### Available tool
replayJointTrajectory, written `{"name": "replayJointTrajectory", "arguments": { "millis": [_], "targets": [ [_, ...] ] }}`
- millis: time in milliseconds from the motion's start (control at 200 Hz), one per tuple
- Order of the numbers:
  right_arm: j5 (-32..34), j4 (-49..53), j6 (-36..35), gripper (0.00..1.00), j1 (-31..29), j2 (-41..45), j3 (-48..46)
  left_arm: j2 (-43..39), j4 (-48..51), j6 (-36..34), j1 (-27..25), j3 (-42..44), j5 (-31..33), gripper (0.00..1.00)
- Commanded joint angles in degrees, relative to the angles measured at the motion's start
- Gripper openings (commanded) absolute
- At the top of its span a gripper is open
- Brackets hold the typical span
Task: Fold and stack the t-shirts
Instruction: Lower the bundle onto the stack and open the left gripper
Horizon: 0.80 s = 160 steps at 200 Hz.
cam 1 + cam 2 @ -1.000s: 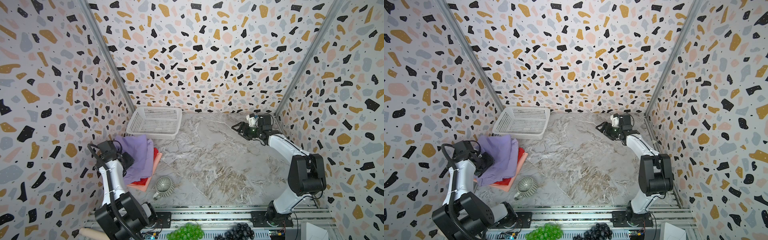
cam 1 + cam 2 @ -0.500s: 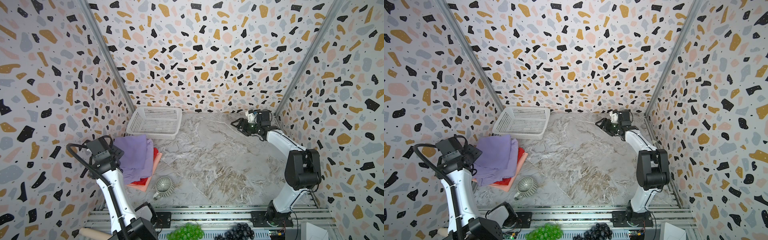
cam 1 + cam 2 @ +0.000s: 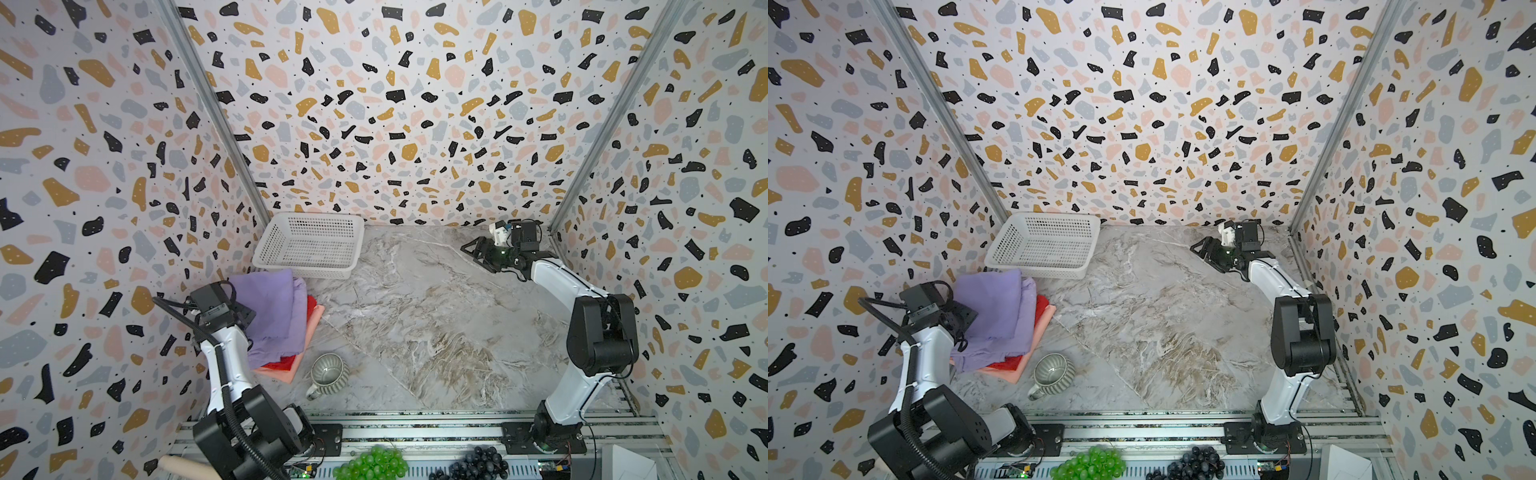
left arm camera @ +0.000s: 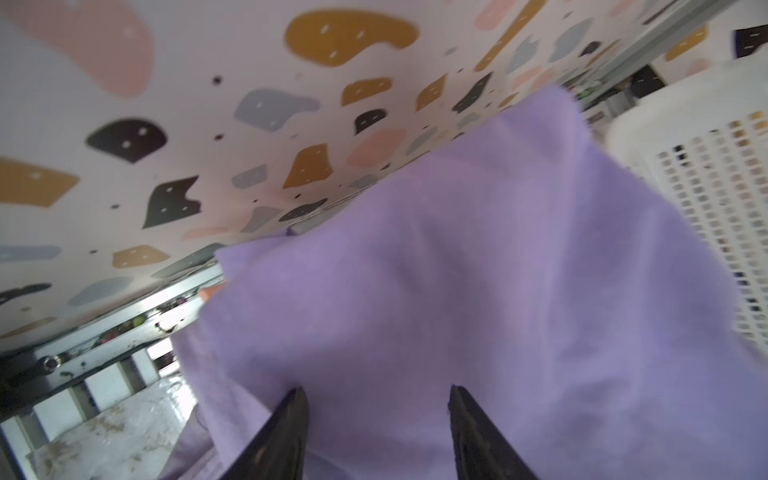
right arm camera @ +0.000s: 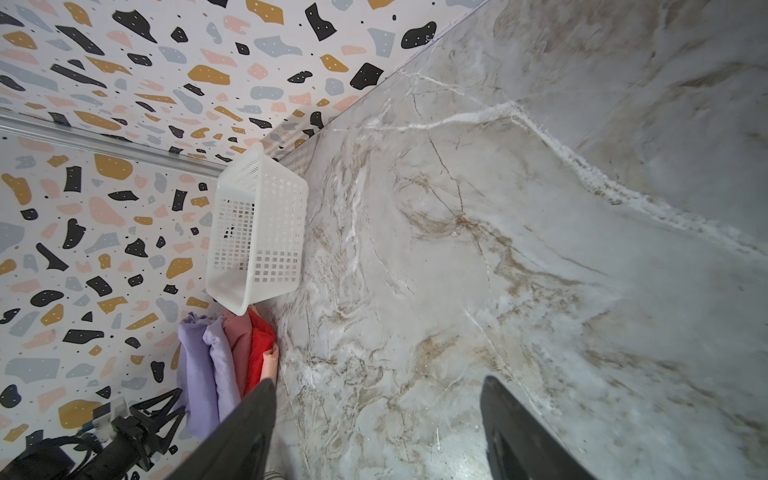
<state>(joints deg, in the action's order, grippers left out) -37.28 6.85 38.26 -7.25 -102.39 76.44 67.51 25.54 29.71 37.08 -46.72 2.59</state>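
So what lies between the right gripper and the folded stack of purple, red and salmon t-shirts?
Nothing: only bare grey marble tabletop separates right gripper from t-shirts, in both top views.

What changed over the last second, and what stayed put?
The left gripper drew back off the lavender t-shirt toward the left wall, then returned partway; its jaws now stand apart at the shirt's edge, gripping nothing visible. The right gripper, open, barely shifted. The t-shirt stack, basket and mug stayed put.
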Motion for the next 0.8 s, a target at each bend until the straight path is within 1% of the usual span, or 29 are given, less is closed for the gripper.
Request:
{"name": "replayJointTrajectory", "arguments": {
  "millis": [0,115,215,320,466,521,581,626,641,661,671,681,741,796],
  "targets": [
    [0.23,0.28,-0.14,0.77,-0.08,0.46,1.51,1.53,-1.55,0.87,1.25,3.28,3.49,0.55],
    [0.23,0.00,0.06,0.77,0.05,0.12,1.67,3.01,-2.95,0.66,1.41,4.19,3.38,0.54],
    [-0.11,0.00,-0.03,0.77,0.12,-0.21,1.87,3.05,-3.25,-0.97,1.34,1.84,-1.15,0.54],
    [-0.16,-0.21,0.04,0.77,0.13,-0.12,1.69,-0.33,-2.44,-3.45,1.40,-1.21,-5.25,0.54],
    [-0.31,-0.65,0.21,0.77,0.12,0.24,0.91,-5.99,3.74,-5.80,1.34,-6.68,-7.49,0.56],
    [-0.38,-0.93,0.24,0.77,0.12,0.44,0.41,-7.90,5.48,-5.91,1.33,-7.83,-10.25,0.58],
    [-0.06,-1.30,0.24,0.77,0.19,0.84,-0.31,-9.58,6.17,-6.07,1.33,-8.31,-14.63,0.64],
    [0.29,-1.74,0.24,0.78,0.29,1.37,-1.02,-10.04,7.21,-6.69,1.35,-9.16,-17.86,0.71],
    [0.42,-1.93,0.24,0.78,0.42,1.57,-1.30,-10.02,7.35,-6.84,1.41,-9.48,-19.19,0.76],
    [0.72,-2.15,0.16,0.79,0.47,1.91,-1.71,-10.02,7.46,-7.17,1.35,-9.84,-20.97,0.85],
    [0.89,-2.36,0.15,0.79,0.54,2.04,-1.99,-10.02,7.39,-7.23,1.40,-10.05,-21.89,0.95],
    [1.07,-2.45,0.04,0.79,0.56,2.26,-2.20,-9.98,7.35,-7.33,1.39,-10.23,-22.75,0.99],
    [2.49,-2.82,-0.95,0.80,1.15,3.54,-3.41,-9.85,6.29,-7.82,1.39,-11.03,-25.84,1.00],
    [4.56,-2.76,-2.28,0.81,1.92,4.83,-4.35,-9.52,4.53,-7.31,1.33,-11.25,-25.67,1.00]
  ]
}}
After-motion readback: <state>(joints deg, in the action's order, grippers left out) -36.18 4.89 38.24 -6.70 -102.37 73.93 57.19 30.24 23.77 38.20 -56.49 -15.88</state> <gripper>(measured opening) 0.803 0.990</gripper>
